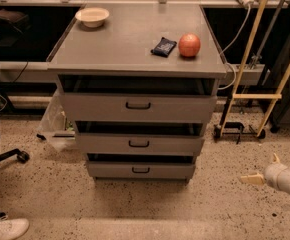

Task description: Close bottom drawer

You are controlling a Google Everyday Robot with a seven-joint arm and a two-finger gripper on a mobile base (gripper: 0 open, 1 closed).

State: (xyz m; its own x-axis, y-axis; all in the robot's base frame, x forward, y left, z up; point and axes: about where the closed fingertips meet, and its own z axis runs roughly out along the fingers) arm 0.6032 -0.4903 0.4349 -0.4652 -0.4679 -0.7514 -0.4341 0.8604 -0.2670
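The grey cabinet (135, 44) has three drawers with dark loop handles. The bottom drawer (141, 170) is the lowest one, and a dark gap shows above its front. The two drawers above it show like gaps. My gripper (263, 169) hovers low over the floor at the right edge, well to the right of the bottom drawer and apart from it. Its pale fingers (251, 178) are spread open with nothing between them and point left toward the cabinet.
On the cabinet top sit a white bowl (92, 16), a dark packet (163, 46) and a red apple (189, 45). A wooden frame on wheels (250, 96) stands right of the cabinet. A plastic bag (55, 124) lies at its left, and a shoe (5, 228) at the lower left.
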